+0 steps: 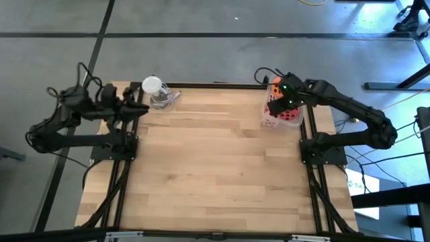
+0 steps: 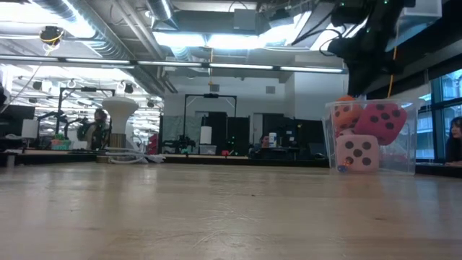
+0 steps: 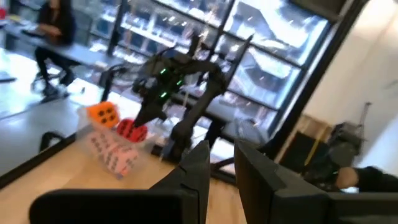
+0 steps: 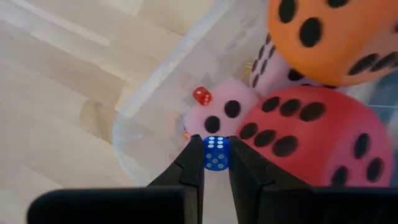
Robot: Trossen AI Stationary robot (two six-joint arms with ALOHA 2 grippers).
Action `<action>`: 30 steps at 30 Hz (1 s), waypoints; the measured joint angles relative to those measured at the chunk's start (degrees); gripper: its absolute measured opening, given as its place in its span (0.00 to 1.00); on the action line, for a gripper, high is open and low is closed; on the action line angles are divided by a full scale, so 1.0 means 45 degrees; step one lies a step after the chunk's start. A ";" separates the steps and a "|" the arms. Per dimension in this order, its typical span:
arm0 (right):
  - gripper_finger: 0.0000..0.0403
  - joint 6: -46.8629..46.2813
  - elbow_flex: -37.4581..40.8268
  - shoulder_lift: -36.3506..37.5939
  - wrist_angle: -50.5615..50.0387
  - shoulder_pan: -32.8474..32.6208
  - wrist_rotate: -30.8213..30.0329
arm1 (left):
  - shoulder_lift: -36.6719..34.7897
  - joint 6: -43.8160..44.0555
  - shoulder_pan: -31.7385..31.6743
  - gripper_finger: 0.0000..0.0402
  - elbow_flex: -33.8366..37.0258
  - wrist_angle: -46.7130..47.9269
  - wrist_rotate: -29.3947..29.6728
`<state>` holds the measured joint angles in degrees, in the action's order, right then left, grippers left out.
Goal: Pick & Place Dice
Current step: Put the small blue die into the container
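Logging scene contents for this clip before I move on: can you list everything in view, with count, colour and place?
Clear bin: one, transparent, far right of the table.
Orange die: one, dark pips, on top in the bin.
Red die: one, dark pips, in the bin beside the orange die.
Pink die: at least one, pale, low in the bin.
Small red die: one, on the bin floor.
Small blue die: one, white pips, between the right fingers.
White lamp-like object: one, with a round top and a coiled cable, far left of the table.
Table: one, pale wood.
Left gripper: beside the lamp-like object.
Right gripper: over the bin, closed on the small blue die.
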<state>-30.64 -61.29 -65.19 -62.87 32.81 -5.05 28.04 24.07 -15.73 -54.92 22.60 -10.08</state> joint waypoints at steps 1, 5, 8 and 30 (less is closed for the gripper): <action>0.11 -0.0019 0.0106 0.0000 0.0131 0.0030 0.0080 | -0.0021 0.0029 -0.0001 0.16 0.0035 0.0136 0.0083; 0.11 0.0150 0.0130 -0.0068 0.0149 0.0033 -0.0152 | -0.0040 0.0030 -0.0004 0.16 0.0055 0.0221 0.0226; 0.11 0.0601 0.0130 -0.0068 0.0142 0.0067 -0.0152 | -0.0048 -0.0346 0.0000 0.16 0.0050 0.0421 0.0252; 0.28 0.0924 0.0130 -0.0086 0.0145 0.0598 0.0230 | -0.0031 -0.0861 0.0000 0.16 0.0040 0.0556 0.0394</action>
<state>-26.48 -60.71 -65.57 -62.22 35.51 -4.01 27.90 20.19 -15.73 -54.74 25.10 -8.31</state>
